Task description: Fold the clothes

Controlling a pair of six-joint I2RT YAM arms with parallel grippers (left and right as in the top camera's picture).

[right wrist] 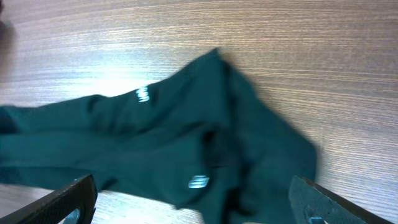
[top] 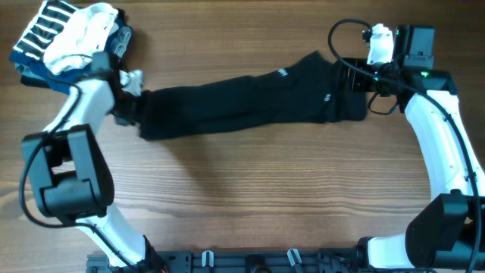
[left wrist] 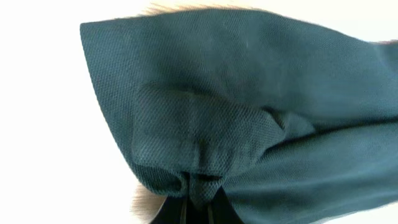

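Across the table (top: 242, 189), the black garment (top: 235, 98) lies as a long narrow band; left gripper (left wrist: 198, 200) pinches one end; right gripper (right wrist: 193, 202) hangs spread over the other; crosswise folds seemingly remain.

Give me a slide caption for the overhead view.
Black shirt laid lengthwise on the wooden table: left gripper pinches one end, right gripper open over the other, spare clothes piled beside.

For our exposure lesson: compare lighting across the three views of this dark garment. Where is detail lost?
Left wrist: background blown out to white, yet the weave of the garment is sharp and looks teal. Right wrist: a glare patch on the wooden table above the garment. Overhead: even light, but the garment reads flat black, folds barely visible.
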